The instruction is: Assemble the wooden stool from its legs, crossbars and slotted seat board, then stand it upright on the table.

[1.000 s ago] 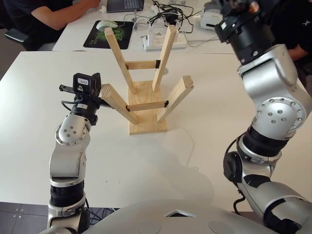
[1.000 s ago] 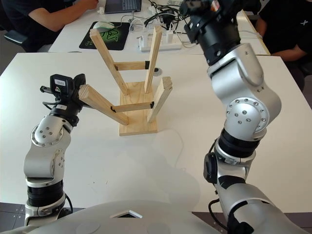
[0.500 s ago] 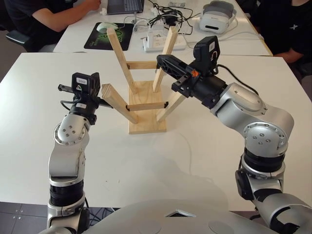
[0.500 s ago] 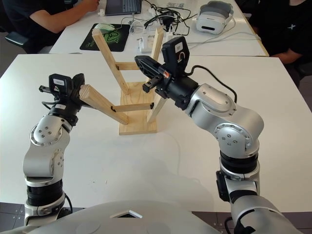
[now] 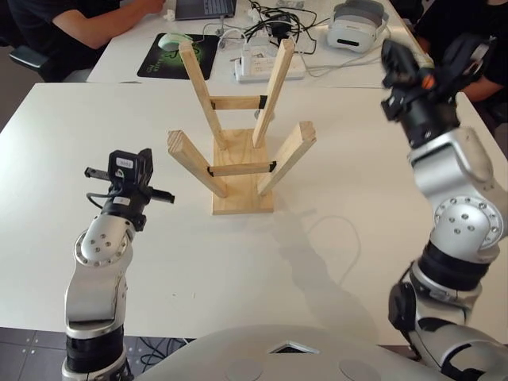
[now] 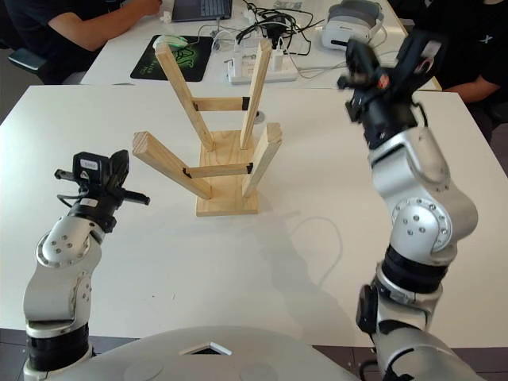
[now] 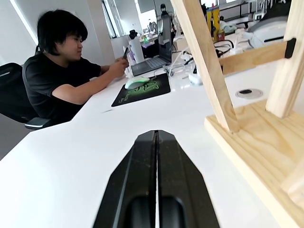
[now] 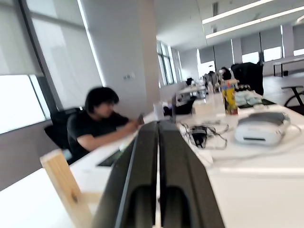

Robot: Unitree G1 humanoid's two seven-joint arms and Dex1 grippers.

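Observation:
The wooden stool (image 5: 238, 151) stands upside down on the white table (image 5: 333, 270). Its seat board (image 5: 244, 200) lies flat and its legs point up and outward, joined by two crossbars (image 5: 238, 169). My left gripper (image 5: 161, 196) is shut on nothing, low over the table to the left of the stool and clear of the near-left leg (image 5: 194, 161). In the left wrist view its shut fingertips (image 7: 156, 137) point past the stool. My right gripper (image 5: 393, 57) is shut and raised high at the right, well away from the stool.
A second table behind holds a mouse pad (image 5: 176, 54), a power strip with cables (image 5: 258, 63) and a white headset (image 5: 355, 30). People sit at its far left and far right. Bare tabletop lies in front of and to the right of the stool.
My left gripper has drawn back down and to the left, off the near-left leg's end. My right arm swung down and to the right, away from the stool. The stool kept its place.

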